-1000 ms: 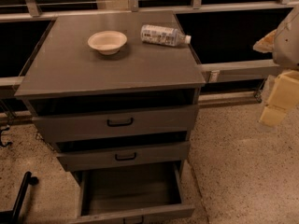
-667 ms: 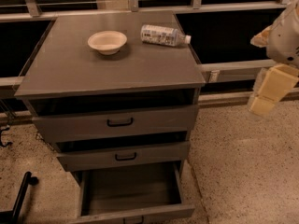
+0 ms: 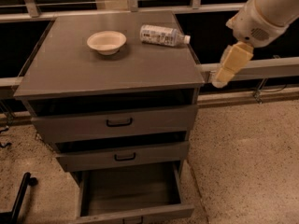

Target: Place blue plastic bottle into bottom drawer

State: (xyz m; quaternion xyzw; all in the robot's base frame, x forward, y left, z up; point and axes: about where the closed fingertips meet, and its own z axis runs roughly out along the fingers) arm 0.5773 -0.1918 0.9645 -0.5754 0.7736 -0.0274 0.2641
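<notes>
The bottom drawer (image 3: 128, 188) stands open, ready for the blue plastic bottle (image 3: 163, 35) lying on the cabinet (image 3: 117, 71); the gripper (image 3: 218, 80) hangs beside it, whether clenched cannot be told.

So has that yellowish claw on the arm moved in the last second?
Yes. The gripper has swung left and slightly up, closer to the right edge of the cabinet.

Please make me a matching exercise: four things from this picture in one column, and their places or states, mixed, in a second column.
1. bottle
2. bowl
3. bottom drawer
4. gripper

a. pulled open
b. in the air, right of the cabinet
c. lying on its side on the cabinet top
d. upright on the cabinet top

Pairs: 1-c, 2-d, 3-a, 4-b
</notes>
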